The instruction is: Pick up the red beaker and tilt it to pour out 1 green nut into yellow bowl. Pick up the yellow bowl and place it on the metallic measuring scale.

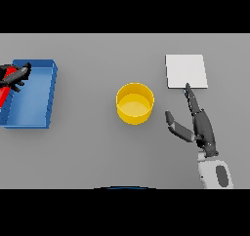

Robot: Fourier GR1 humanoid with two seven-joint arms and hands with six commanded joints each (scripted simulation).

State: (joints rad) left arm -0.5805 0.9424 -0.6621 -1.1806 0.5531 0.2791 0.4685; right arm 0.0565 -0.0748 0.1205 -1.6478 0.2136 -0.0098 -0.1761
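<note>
Yellow bowl [135,103] upright on the grey table [88,147], just left of the right hand [197,125], not touching. Right hand open, fingers straight, thumb spread toward the bowl: probably lining up a grasp. Fingertips at the near edge of the metallic measuring scale [186,70], beyond the hand. Far left: left hand [18,74] curled round the red beaker [6,81] over the blue tray [31,96], likely parking it. Nut in bowl: none.

- The place looks like a lab test bench: a plain grey worktop [97,147] fills the view.
- A white square scale [186,71] lies flat on it.
- A blue tray [34,96] and a yellow bowl [135,103] stand well apart, like set-out test items.
</note>
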